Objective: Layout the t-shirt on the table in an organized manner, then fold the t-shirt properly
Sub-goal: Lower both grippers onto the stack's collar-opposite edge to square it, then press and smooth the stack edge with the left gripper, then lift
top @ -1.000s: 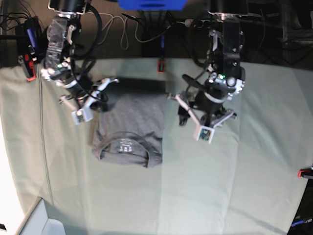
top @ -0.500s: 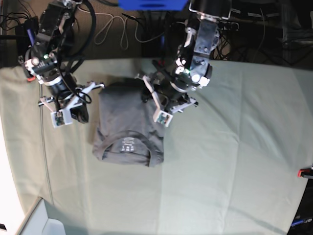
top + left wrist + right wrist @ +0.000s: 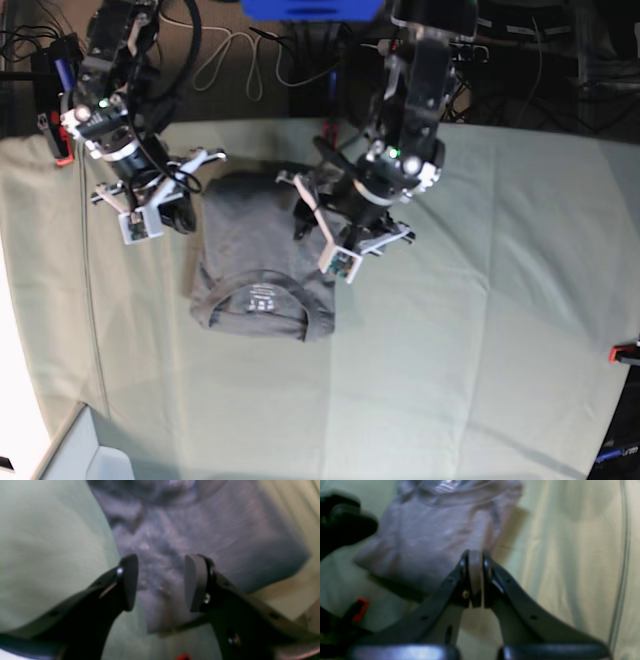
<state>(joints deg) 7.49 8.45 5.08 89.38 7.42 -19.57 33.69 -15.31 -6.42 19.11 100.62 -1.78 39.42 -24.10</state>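
Grey tee [image 3: 262, 255] lies folded into a narrow rectangle on the surface [image 3: 480, 330], toward its far left part, collar end facing the near edge with the white neck label up. Pale green cloth covers the surface; a red clamp [image 3: 626, 351] sits at the right edge. Left gripper [image 3: 312, 208] hangs over the tee's right side near the far end, fingers [image 3: 130, 580] spread apart, nothing between them, dark fabric visible through the gap in the left wrist view. Cannot tell if the tips touch the cloth. Right gripper [image 3: 205, 160] is just beside the tee's far left corner, over bare cloth, fingers [image 3: 475, 575] pressed together, holding nothing. Right wrist view is blurred but shows the tee [image 3: 432, 537] lying beyond the closed tips, and part of the other arm at the left. Both arms reach in from the far edge.
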